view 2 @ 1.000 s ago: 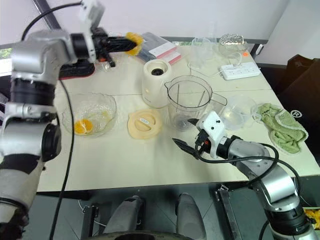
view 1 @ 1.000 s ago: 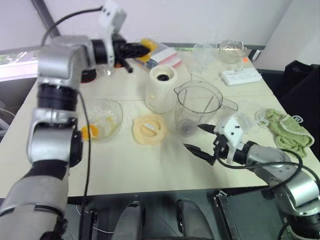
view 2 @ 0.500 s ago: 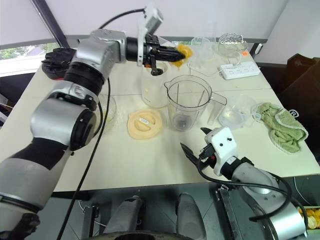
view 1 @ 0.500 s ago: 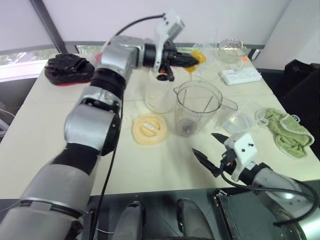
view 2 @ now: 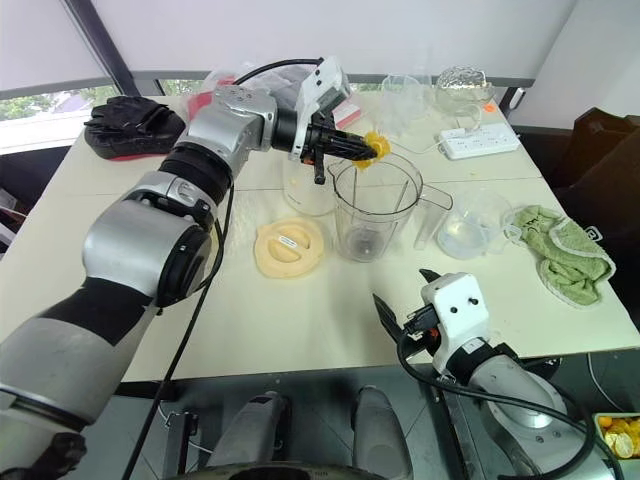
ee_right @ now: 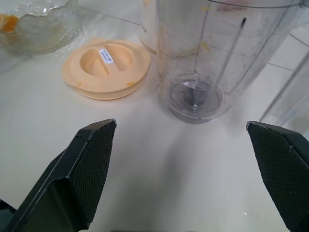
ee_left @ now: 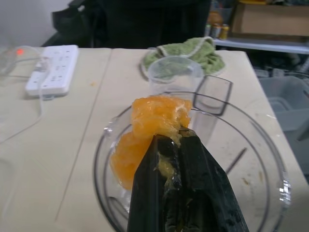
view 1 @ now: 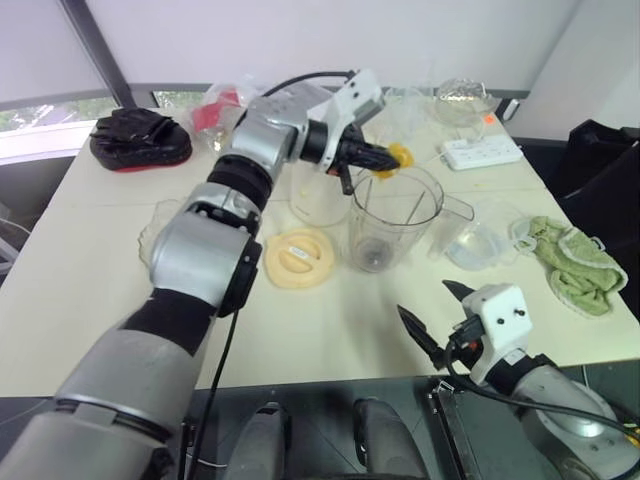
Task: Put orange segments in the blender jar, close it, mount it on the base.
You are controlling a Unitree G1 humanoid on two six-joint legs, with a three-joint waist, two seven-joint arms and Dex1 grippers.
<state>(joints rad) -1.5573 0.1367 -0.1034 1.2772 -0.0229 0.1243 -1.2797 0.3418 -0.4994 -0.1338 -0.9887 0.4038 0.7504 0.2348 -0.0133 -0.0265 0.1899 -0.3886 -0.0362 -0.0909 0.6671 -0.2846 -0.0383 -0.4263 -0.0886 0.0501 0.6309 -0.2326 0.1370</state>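
Note:
My left gripper [view 1: 385,157] is shut on a clump of orange segments [view 1: 401,154], holding it just above the back rim of the blender jar [view 1: 393,215]. In the left wrist view the orange segments [ee_left: 154,123] hang over the jar's open mouth [ee_left: 270,159]. The jar stands upright mid-table with its dark blade [ee_right: 193,92] showing at the bottom. The cream base [view 2: 305,185] stands just behind and left of it, partly hidden by my left arm. My right gripper [view 1: 425,300] hovers open near the front edge, short of the jar, with nothing between its fingers.
A cream-yellow lid [view 1: 298,257] lies flat left of the jar. A crinkled clear bowl [ee_right: 34,24] sits further left. A small clear cup [view 1: 470,243] and green cloth [view 1: 565,260] lie to the right; a power strip [view 1: 483,152] and black glove [view 1: 140,135] at the back.
My left gripper carried the orange segments right and down, from the table's back left to the jar's rim. My right arm drew back toward the front edge, still open.

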